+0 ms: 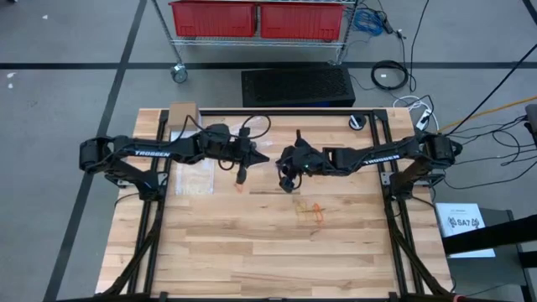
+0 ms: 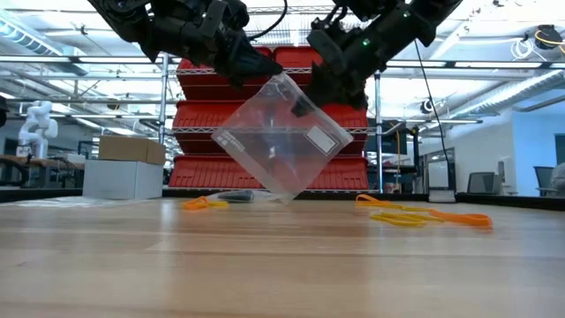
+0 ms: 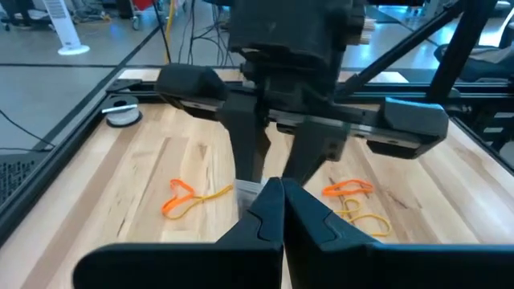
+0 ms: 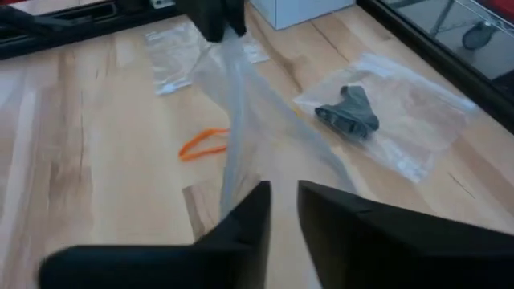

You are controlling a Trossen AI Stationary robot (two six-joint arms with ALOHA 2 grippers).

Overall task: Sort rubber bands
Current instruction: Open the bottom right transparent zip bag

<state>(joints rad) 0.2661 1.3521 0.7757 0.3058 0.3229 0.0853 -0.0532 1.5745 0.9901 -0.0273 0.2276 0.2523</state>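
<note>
Above the table [image 2: 282,265], both claws are hanging: left claw [image 2: 252,66] clamping a clear bag [image 2: 282,137], right claw [image 2: 331,88] slightly parted at its edge.

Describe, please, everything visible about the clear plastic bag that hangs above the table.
The clear plastic bag is thin, see-through film with a pale label patch. It hangs tilted over the wooden table, one lower corner near or on the wood. The shut left gripper pinches its upper edge; the right gripper, fingers slightly apart, is close beside it. Nothing shows inside.

Rubber bands [image 2: 422,215] on wooden table [image 1: 252,252]
</note>
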